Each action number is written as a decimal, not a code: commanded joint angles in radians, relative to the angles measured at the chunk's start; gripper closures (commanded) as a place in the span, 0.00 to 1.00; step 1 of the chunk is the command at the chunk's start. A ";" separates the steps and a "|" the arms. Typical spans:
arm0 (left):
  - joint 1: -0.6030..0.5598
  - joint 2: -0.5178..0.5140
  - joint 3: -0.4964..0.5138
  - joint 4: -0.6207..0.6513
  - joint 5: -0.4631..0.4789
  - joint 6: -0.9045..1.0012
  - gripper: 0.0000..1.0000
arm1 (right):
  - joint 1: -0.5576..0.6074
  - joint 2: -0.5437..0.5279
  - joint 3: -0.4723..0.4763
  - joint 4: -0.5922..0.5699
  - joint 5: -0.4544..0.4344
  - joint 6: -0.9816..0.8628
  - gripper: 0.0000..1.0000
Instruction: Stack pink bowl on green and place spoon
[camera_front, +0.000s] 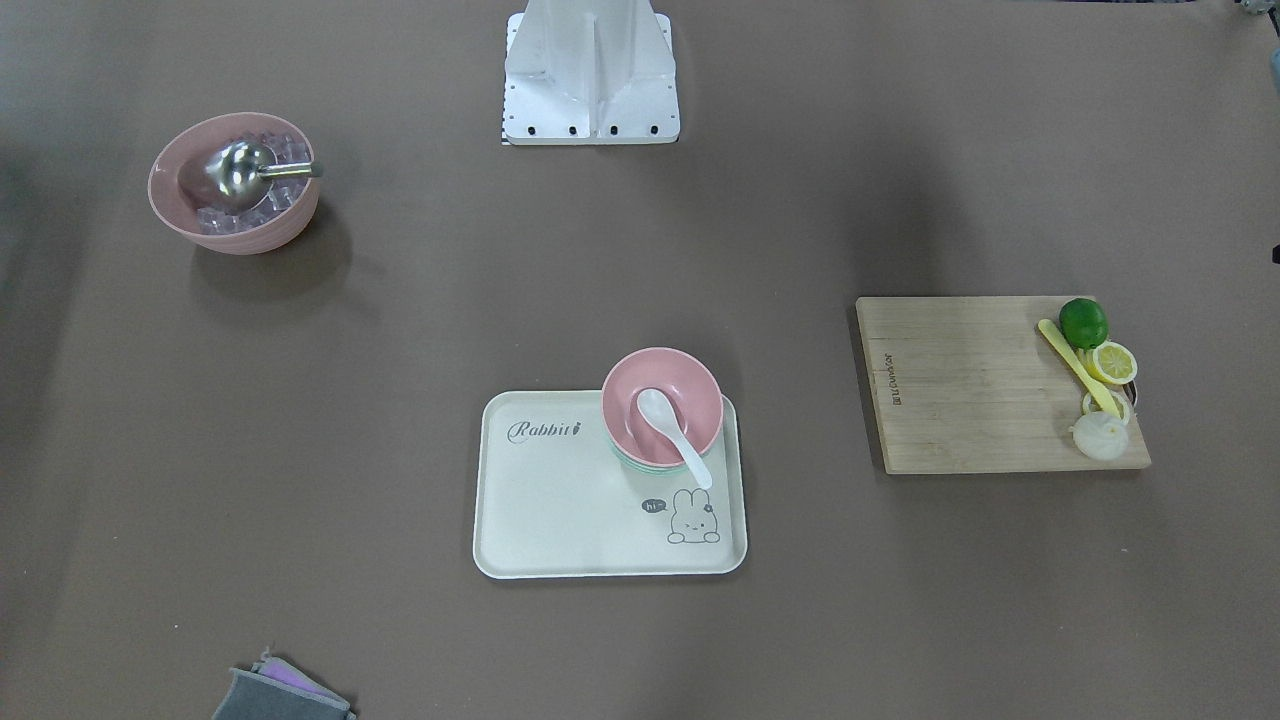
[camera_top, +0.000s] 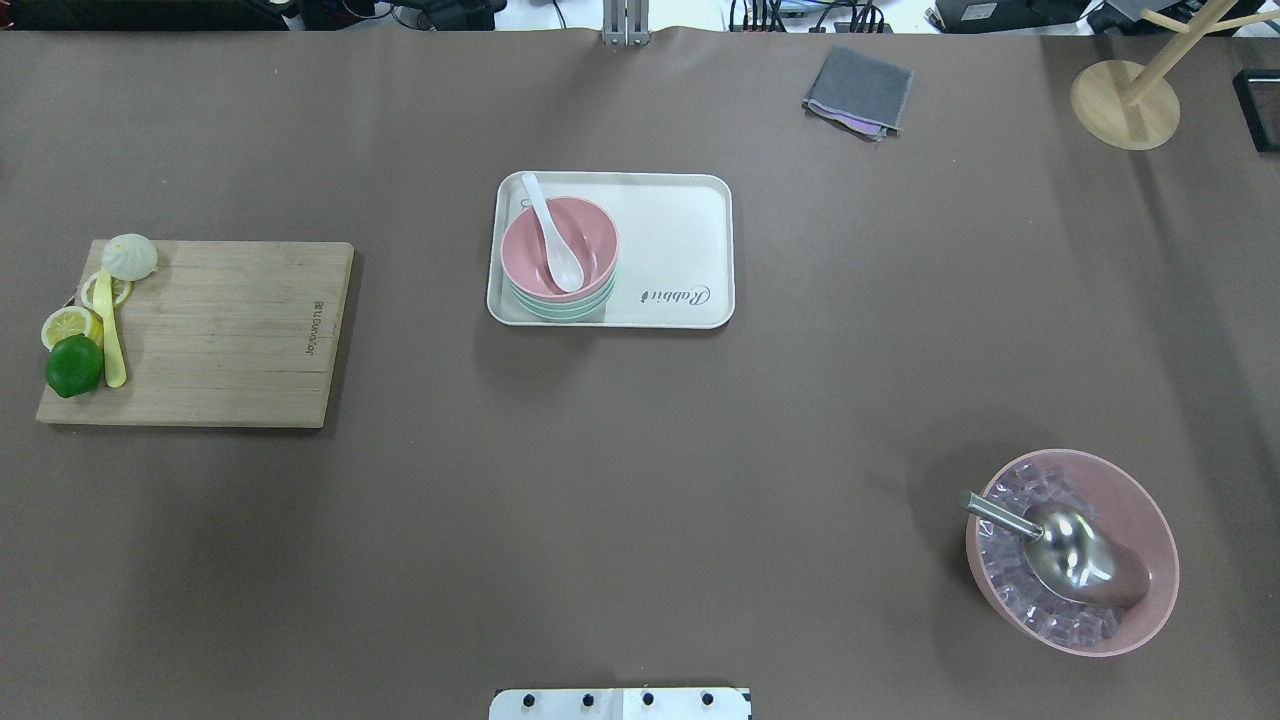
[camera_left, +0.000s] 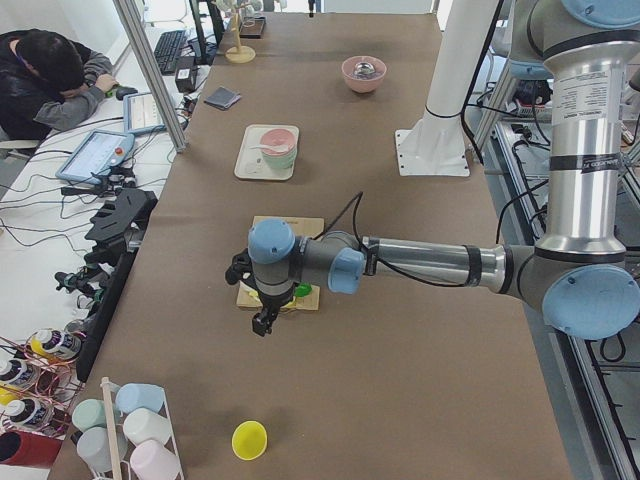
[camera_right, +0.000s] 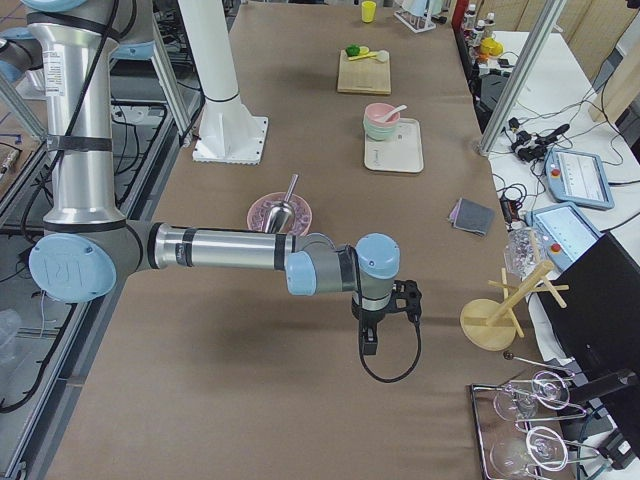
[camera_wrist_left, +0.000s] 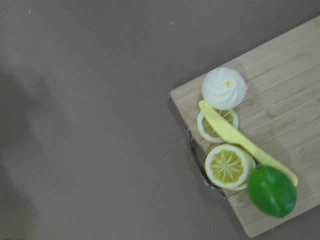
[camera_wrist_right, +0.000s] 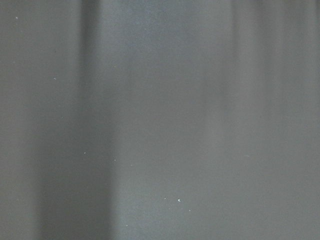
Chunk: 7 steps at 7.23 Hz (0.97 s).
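Observation:
A small pink bowl (camera_front: 695, 395) sits nested on a green bowl (camera_front: 626, 461) at the corner of a cream tray (camera_front: 560, 510). A white spoon (camera_front: 672, 422) lies in the pink bowl with its handle over the rim. The stack also shows in the overhead view, with the pink bowl (camera_top: 590, 235), the green bowl (camera_top: 560, 312) and the spoon (camera_top: 553, 240). My left gripper (camera_left: 262, 325) hangs above the cutting board's end, far from the tray. My right gripper (camera_right: 367, 345) hangs over bare table far from that end. I cannot tell if either is open or shut.
A wooden cutting board (camera_top: 230, 330) holds a lime (camera_top: 74, 366), lemon slices, a yellow knife and a white bun. A large pink bowl (camera_top: 1150, 520) holds ice and a metal scoop. A grey cloth (camera_top: 858, 90) and a wooden stand (camera_top: 1125, 100) lie at the far edge.

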 joint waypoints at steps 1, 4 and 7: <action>-0.037 0.053 0.023 -0.003 -0.006 0.021 0.00 | 0.000 -0.001 0.000 0.003 0.000 0.000 0.00; -0.060 -0.045 0.022 0.305 -0.011 0.020 0.00 | 0.000 0.001 0.000 0.005 0.000 0.000 0.00; -0.086 -0.054 0.002 0.374 0.012 0.022 0.00 | 0.000 -0.001 0.000 0.005 0.000 0.000 0.00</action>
